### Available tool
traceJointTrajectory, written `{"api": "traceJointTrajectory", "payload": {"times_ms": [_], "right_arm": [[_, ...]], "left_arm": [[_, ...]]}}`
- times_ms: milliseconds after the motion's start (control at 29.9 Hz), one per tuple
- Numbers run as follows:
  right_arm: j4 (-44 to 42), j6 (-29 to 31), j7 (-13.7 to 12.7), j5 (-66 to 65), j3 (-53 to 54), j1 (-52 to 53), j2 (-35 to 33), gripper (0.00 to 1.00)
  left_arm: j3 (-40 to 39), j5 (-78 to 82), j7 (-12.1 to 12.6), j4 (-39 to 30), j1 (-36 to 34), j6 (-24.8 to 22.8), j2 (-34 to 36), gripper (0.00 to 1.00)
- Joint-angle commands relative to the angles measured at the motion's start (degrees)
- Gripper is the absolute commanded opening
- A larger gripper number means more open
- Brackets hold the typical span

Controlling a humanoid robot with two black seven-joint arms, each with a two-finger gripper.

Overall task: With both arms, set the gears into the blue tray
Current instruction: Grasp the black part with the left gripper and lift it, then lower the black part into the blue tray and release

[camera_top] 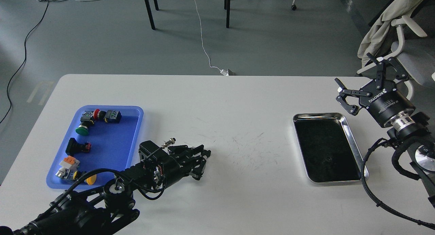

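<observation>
My left gripper (205,154) lies low on the white table, just right of the blue tray (112,140). Its fingers have come together at the spot where a tiny black gear lay; the gear itself is now hidden between them. The blue tray holds several push-button switches with red, green and yellow caps. My right gripper (352,68) hangs open and empty above the table's far right edge, behind the steel tray.
A shiny stainless-steel tray (344,119) with a dark bottom lies on the right of the table. A chair with a cloth over it (390,21) stands beyond the right arm. Table legs and cables are on the floor behind.
</observation>
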Motion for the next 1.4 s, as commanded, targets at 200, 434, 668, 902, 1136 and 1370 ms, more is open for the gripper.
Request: {"api": "traceJointTrajectory", "payload": {"times_ms": [200, 434, 668, 902, 1136, 1370], "right_arm": [[-0.01, 0.00, 0.02, 0.00, 0.00, 0.00, 0.00, 0.96], [-0.01, 0.00, -0.06, 0.00, 0.09, 0.09, -0.09, 0.96], [0.08, 0.00, -0.06, -0.09, 0.09, 0.18, -0.09, 0.96], [-0.01, 0.00, -0.06, -0.09, 0.00, 0.09, -0.44, 0.96], [0.08, 0.00, -0.06, 0.00, -0.35, 0.09, -0.44, 0.96], [0.08, 0.09, -0.06, 0.00, -0.26, 0.09, -0.70, 0.96]], "left_arm": [[-0.83, 0.00, -0.43, -1.64, -0.61, 1.56, 2.27, 0.05], [-2.41, 0.00, 0.00, -11.21, -3.25, 2.09, 13.07, 0.05], [-6.02, 0.00, -0.70, -17.03, -2.64, 4.11, 27.31, 0.06], [-5.14, -13.63, -3.33, -14.23, 3.68, 8.60, 35.14, 0.06], [-5.14, -18.65, -4.39, -7.72, 5.80, 8.86, 33.92, 0.06], [-5.05, -18.82, -5.18, -2.01, 6.24, 9.30, 30.76, 0.06]]}}
